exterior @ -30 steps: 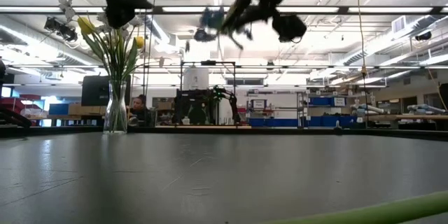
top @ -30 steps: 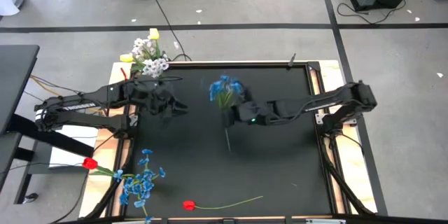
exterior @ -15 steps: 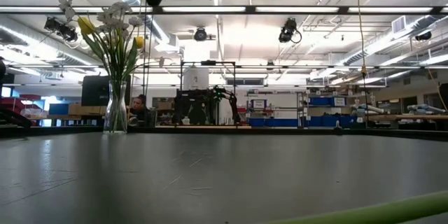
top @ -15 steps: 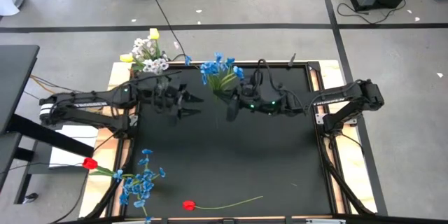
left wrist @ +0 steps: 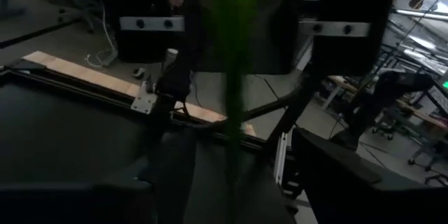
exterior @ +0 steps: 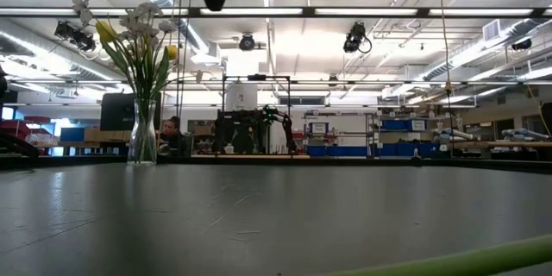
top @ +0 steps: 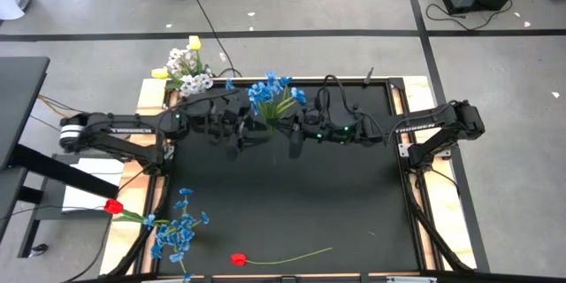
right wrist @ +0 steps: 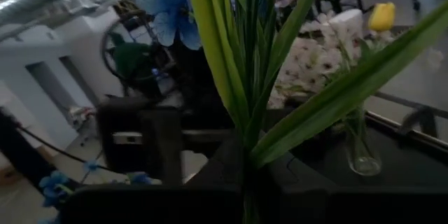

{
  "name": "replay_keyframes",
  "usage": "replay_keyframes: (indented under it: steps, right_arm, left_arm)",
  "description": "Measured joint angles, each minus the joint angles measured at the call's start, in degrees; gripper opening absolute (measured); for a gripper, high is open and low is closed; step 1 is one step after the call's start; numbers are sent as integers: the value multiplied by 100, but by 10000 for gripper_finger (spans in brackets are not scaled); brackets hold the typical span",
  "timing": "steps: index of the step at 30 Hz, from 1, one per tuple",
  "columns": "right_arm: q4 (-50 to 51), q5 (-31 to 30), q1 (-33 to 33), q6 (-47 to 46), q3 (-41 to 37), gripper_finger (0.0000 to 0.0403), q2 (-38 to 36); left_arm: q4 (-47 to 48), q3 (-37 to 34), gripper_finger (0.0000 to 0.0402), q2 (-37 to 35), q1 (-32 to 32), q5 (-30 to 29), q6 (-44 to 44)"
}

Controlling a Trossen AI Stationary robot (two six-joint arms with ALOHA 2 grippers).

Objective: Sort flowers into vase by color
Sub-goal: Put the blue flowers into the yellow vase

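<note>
Over the far middle of the bench point(top: 354, 221), the right tool point(top: 294, 134) is gripping a blue flower stem point(top: 272, 95) tightly, holding it off the surface with its blossoms pointing toward the far edge and its green stalk point(left wrist: 234, 77) hanging down. The left tool point(top: 246, 133) is reaching in from the left with its fingers parted; in the left wrist view the stalk is standing between them, and whether they are touching it cannot be told.

A glass vase point(exterior: 143, 134) is standing at the far left corner, holding white blossoms point(top: 187, 72) and yellow tulips point(top: 194, 43). More blue flowers point(top: 177, 228) and a red tulip point(top: 113, 206) are lying at the near left edge. Another red tulip point(top: 238, 259) is lying along the near edge, its stalk stretching to the right.
</note>
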State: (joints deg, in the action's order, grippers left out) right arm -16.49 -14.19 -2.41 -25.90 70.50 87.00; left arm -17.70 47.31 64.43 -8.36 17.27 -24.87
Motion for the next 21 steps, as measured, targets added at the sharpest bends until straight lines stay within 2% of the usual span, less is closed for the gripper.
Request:
replay_keyframes:
  steps: [9,17,21]
  right_arm:
    - [-121,400,56,191,0,16,4]
    - [-103,646,94,265,0,16,7]
    - [-102,701,89,250,0,26,7]
  left_arm:
    - [-558,0,156,239,-3,-7,-15]
    - [-627,0,24,316,64,-61,73]
    - [-618,0,18,314,89,-58,191]
